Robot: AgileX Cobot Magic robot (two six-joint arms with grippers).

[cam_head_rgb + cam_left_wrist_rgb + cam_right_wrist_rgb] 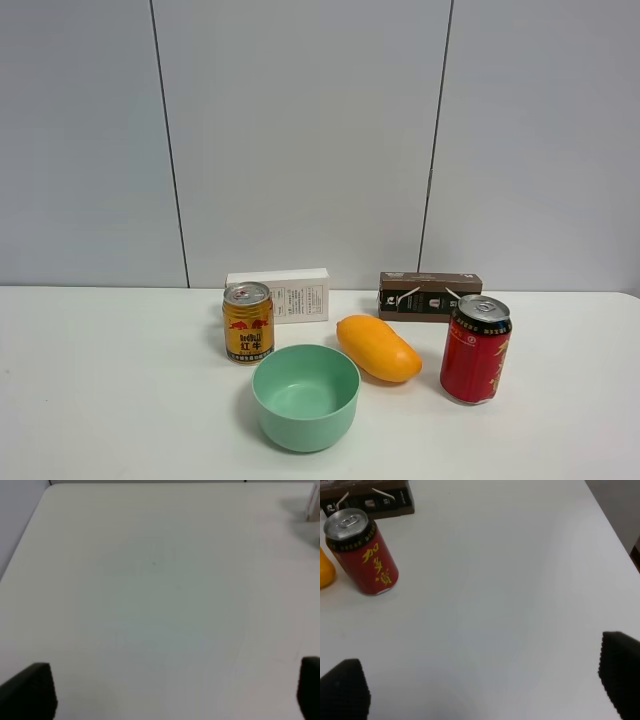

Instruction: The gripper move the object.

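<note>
Nothing is being gripped yet, and neither arm is showing in the high view. On the left, the left claw (170, 692) is hanging over bare white table (150, 580) with its fingers spread wide apart, holding nothing. Moving rightward across the table, the small gold can (248, 321) is standing upright in front of a white box (279, 295), and a green bowl (305, 396) is sitting nearest the camera, open side up. Just beside the bowl's right rim, the mango (378, 347) is lying on its side, angled, apparently clear of the bowl. Beyond it the red can (475, 349) is standing upright, with a dark box (429, 295) behind. The right claw (480, 690) is hovering well apart from the red can, fingers also wide apart and empty; the mango is peeking in at that view's edge, so this arm looks better placed to reach it.
</note>
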